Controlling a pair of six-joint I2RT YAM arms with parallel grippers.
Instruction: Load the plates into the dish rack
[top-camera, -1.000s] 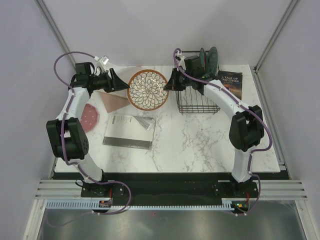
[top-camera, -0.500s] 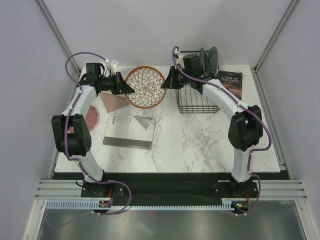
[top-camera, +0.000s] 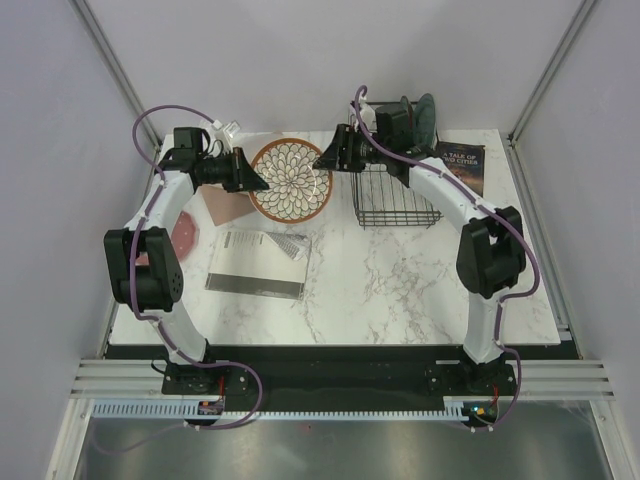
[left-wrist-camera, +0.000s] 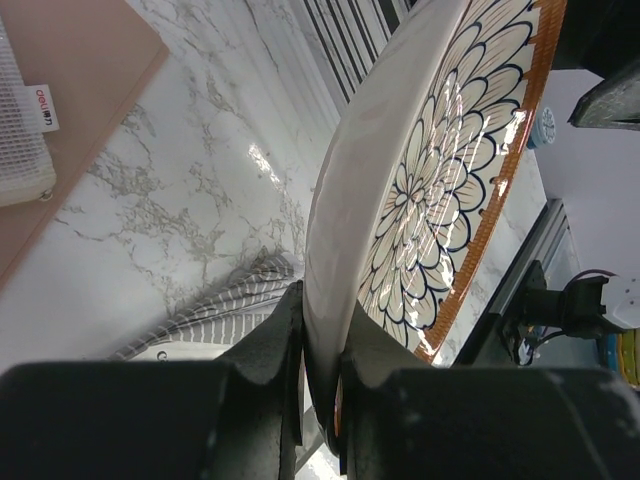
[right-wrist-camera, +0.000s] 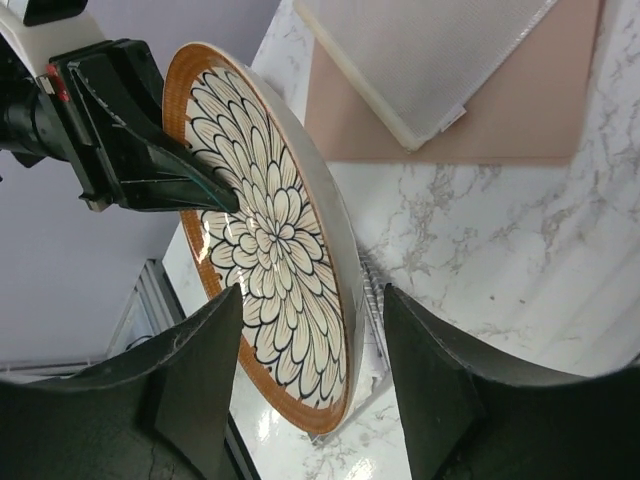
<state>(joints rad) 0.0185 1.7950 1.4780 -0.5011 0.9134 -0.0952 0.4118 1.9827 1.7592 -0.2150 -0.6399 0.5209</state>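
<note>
A whitish plate with a petal pattern and reddish-brown rim hangs tilted above the table's back middle. My left gripper is shut on its left rim; in the left wrist view both fingers pinch the plate edge. My right gripper stands open around the opposite rim, its fingers apart from the plate. The black wire dish rack sits just to the right, with a teal plate upright at its far end. A reddish-pink speckled plate lies flat under my left arm.
A pinkish-brown sheet with a white mesh pouch on it lies below the held plate. A striped flat item lies at centre left. A dark book is right of the rack.
My left gripper has shut on the patterned plate's left rim. My right gripper, which held the right rim, has opened and let go. The plate shifted slightly to the left.
</note>
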